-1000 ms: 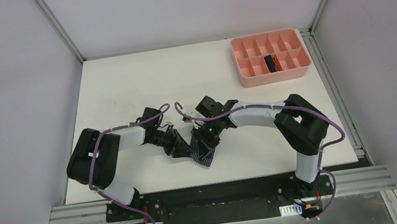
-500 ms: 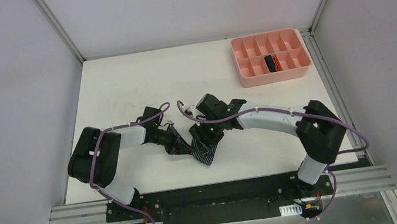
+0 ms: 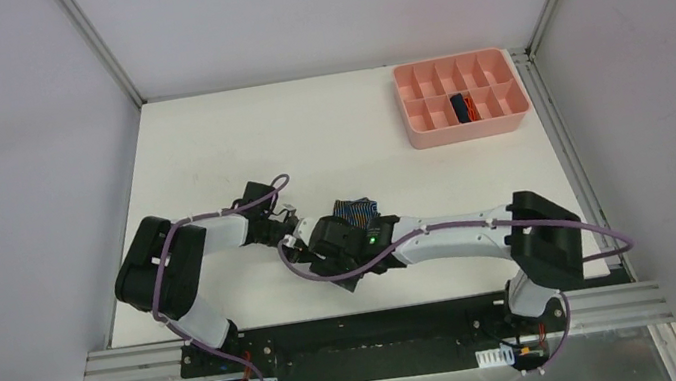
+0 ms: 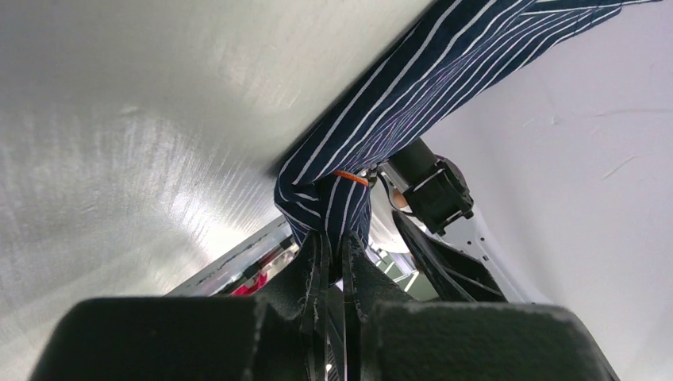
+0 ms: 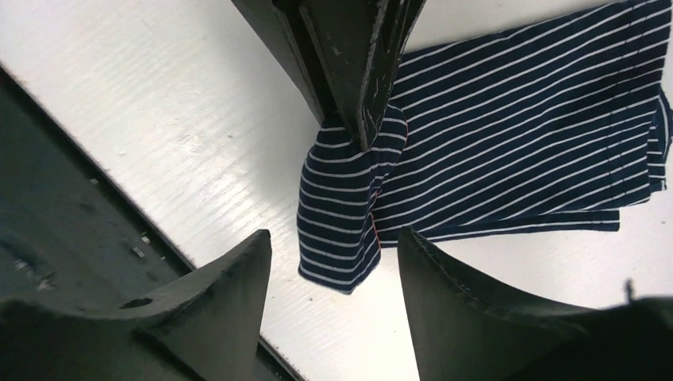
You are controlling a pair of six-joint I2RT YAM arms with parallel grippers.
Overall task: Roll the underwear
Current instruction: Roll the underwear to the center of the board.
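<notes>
The dark blue striped underwear (image 5: 516,111) lies partly flat on the white table (image 3: 207,149). One bunched corner (image 4: 329,206) is lifted. My left gripper (image 4: 340,242) is shut on that corner, and its fingers (image 5: 357,71) come down from the top of the right wrist view. My right gripper (image 5: 335,236) stands open, a jaw on each side of the hanging corner, and does not touch it. From above, only a strip of the striped cloth (image 3: 357,210) shows behind the right wrist (image 3: 337,241). A rolled navy and orange underwear (image 3: 461,107) sits in a tray compartment.
The pink compartment tray (image 3: 425,122) stands at the back right of the table. The right arm (image 3: 462,233) reaches low across the front, close to the table's near edge (image 3: 382,307) and the left arm (image 3: 219,233). Grey walls close in both sides.
My right gripper has opened and let go of the striped cloth, and its hand has turned. My left gripper has shut on the corner. The cloth now trails back to the right.
</notes>
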